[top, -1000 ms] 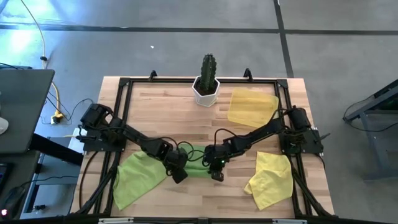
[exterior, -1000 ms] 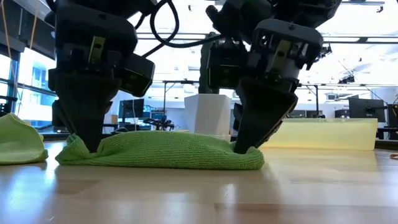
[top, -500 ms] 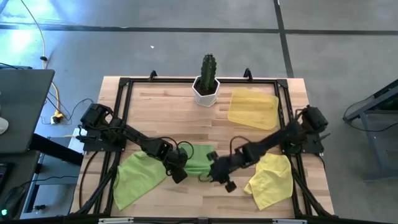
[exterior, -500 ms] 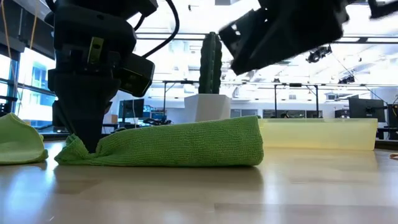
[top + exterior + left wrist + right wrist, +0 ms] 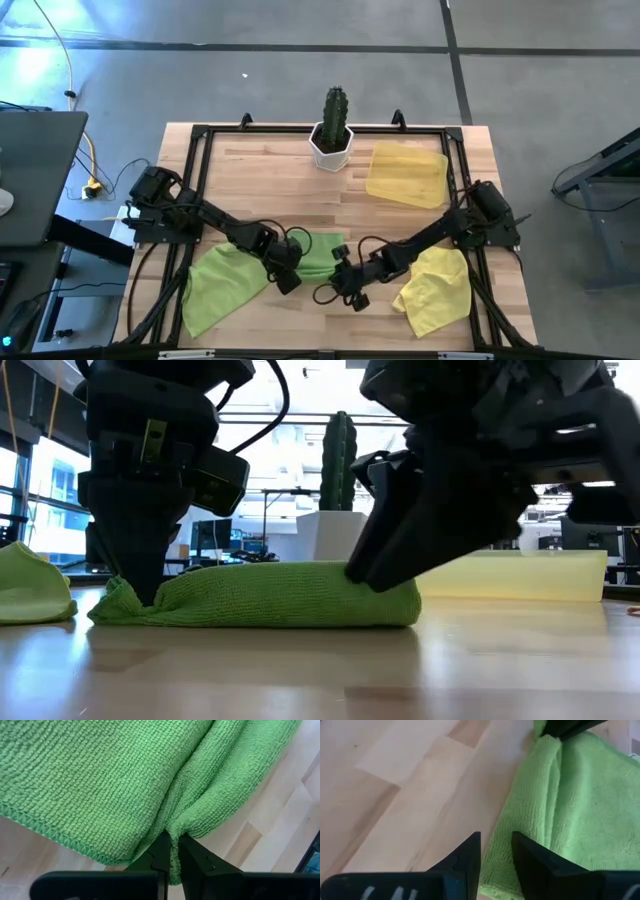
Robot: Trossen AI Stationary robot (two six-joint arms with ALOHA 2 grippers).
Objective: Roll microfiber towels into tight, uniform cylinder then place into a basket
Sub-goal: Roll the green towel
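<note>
A lime-green towel point(image 5: 320, 254), folded into a thick band, lies flat on the wood table near the middle front. My left gripper point(image 5: 287, 279) is shut on its left end point(image 5: 120, 603). My right gripper point(image 5: 347, 293) stands open at the towel's near right corner point(image 5: 495, 870), its fingers either side of the towel's edge. A second lime-green towel point(image 5: 222, 285) lies crumpled at the front left. A yellow towel point(image 5: 433, 289) lies crumpled at the front right. The pale yellow basket point(image 5: 406, 175) sits at the back right. My left gripper pinches a bunched fold at the towel's left end point(image 5: 173, 827) between its two fingers. The fingers come from above, slanting down. The towel stays on the table, and its cloth puckers toward the pinch. My right gripper: I cannot tell whether its fingers point(image 5: 468, 856) touch the towel's edge.
A cactus in a white hexagonal pot point(image 5: 333, 140) stands at the far edge, left of the basket. A black frame point(image 5: 200, 160) runs around the work area. Bare wood lies between the towel and the pot.
My right gripper has let go of the towel's right end, opened, rolled about and swung toward the table's near edge, then come back low at the towel's near right corner. The towel's right end, pressed flat before, now stands thicker.
</note>
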